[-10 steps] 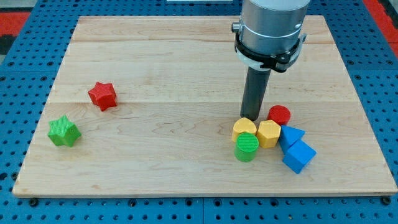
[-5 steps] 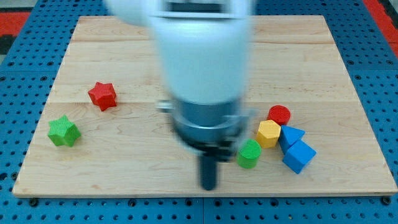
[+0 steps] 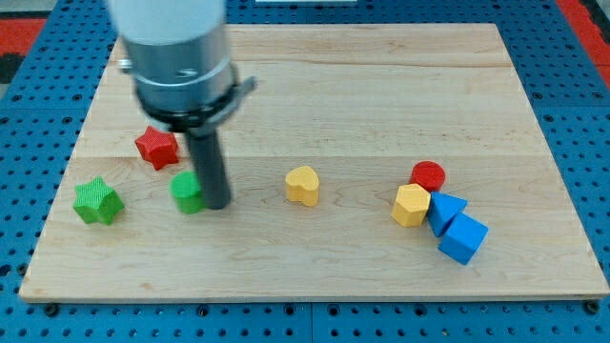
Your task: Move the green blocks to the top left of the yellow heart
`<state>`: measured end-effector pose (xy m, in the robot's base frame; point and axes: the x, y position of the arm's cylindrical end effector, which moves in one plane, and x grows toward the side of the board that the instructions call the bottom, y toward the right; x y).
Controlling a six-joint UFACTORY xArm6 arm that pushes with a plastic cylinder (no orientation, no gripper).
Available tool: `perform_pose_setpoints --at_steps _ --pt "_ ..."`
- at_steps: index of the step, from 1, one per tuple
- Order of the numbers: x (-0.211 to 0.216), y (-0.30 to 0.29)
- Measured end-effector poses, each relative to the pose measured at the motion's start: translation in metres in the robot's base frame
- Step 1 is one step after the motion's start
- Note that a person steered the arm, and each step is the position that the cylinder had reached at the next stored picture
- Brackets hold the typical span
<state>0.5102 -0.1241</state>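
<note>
My tip (image 3: 217, 203) touching green cylinder (image 3: 188, 192) at its left; green star (image 3: 98, 201) farther left, yellow heart (image 3: 303, 185) to its right; plain rod, no jaws

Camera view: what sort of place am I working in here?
Likely a lab tabletop rig: a wooden board on blue perforated plate, small printed blocks like the yellow heart, and my tip.

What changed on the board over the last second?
My tip swept to the view's left, carrying the green cylinder beside the red star. The yellow heart also shifted left. The green star, yellow hexagon, red cylinder and blue blocks stayed.
</note>
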Motion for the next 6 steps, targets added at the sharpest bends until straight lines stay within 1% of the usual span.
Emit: perform_pose_setpoints --at_steps 1,2,3,4,5,6 --pt "0.001 -0.049" --pt "0.021 -0.056" --pt "0.044 -0.097" --pt "0.027 -0.141" --pt "0.009 -0.128" --pt "0.003 -0.095"
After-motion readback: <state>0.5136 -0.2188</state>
